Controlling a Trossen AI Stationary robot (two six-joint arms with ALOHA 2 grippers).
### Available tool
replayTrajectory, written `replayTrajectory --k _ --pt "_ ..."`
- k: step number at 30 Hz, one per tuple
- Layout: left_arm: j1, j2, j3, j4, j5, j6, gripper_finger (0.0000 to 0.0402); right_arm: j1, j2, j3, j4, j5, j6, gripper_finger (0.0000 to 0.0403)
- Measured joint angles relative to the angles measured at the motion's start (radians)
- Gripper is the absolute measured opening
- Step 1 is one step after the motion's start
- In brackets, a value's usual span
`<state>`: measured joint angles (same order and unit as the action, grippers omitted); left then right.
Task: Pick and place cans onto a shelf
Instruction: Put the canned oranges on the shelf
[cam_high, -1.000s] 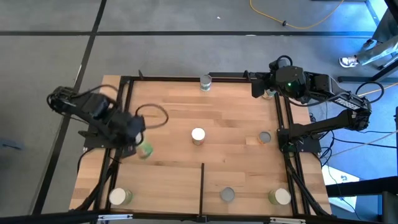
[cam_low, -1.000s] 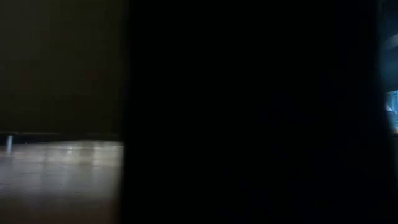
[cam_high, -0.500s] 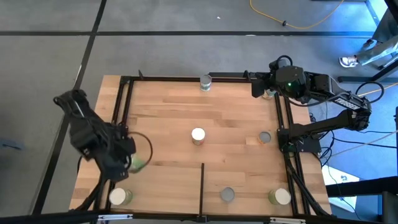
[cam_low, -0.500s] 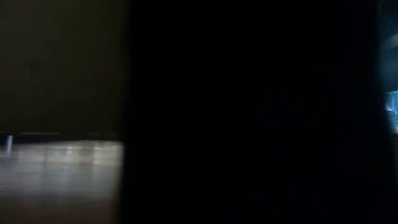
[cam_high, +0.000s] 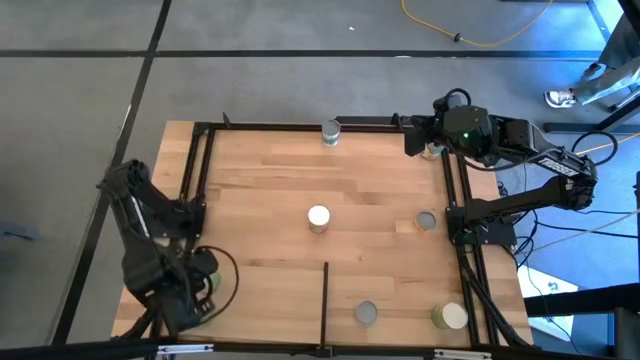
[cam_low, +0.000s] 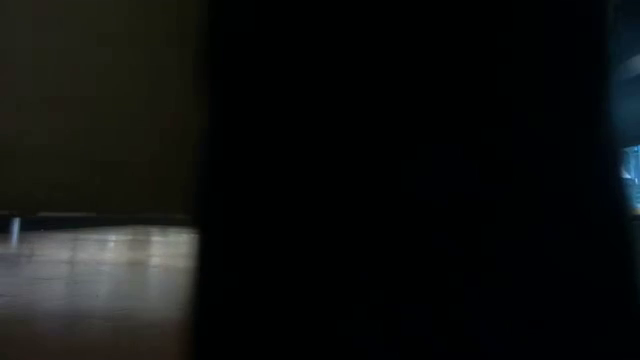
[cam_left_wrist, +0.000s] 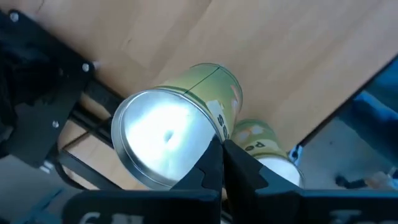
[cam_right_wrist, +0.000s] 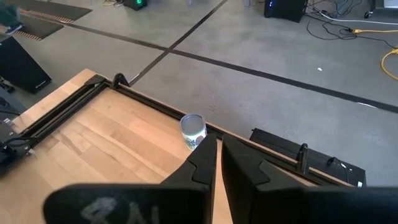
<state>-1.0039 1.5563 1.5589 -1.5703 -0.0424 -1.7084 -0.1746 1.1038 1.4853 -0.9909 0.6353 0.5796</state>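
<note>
My left gripper (cam_high: 200, 285) hangs over the near left corner of the wood-plank shelf (cam_high: 270, 190), pointing down, shut on an olive-green can (cam_left_wrist: 186, 118). That can's silver end (cam_left_wrist: 158, 140) faces the wrist camera. Just below and beside it, a second green can with a white top (cam_left_wrist: 273, 163) stands on the planks. My right gripper (cam_high: 412, 140) waits at the far right corner, shut and empty. Other cans stand at the far rail (cam_high: 331, 132), mid-shelf (cam_high: 318, 217), right (cam_high: 426, 221), near edge (cam_high: 366, 313) and near right (cam_high: 450, 316). My left gripper has the green can at the rim of its silver end (cam_left_wrist: 210, 138), pinched between the two nearly closed fingertips (cam_left_wrist: 214, 155), which come from above. The can hangs tilted below them, clear of the planks. The fingertips hide the exact spot of contact.
Black frame rails (cam_high: 200, 170) edge the shelf, and a thin black divider strip (cam_high: 325, 300) runs in from the near edge. A cable loop (cam_high: 232, 275) trails beside the left arm. The low view is almost wholly dark, blocked by something close.
My left gripper has swung toward the table's near left corner and sunk, rolling about its own axis, with the green can carried along clear of the planks. It now covers the corner can in the high view. The right arm has kept still.
</note>
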Motion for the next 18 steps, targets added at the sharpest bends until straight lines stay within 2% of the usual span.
replayTrajectory --k 7,18 --pt "-0.003 0.072 0.000 0.000 0.072 -0.012 0.0000 0.000 0.000 0.000 0.000 0.001 0.004 0.0028" --pt "-0.003 0.107 0.000 -0.001 0.023 -0.015 0.0000 0.000 0.000 0.000 0.000 0.001 0.004 0.0028"
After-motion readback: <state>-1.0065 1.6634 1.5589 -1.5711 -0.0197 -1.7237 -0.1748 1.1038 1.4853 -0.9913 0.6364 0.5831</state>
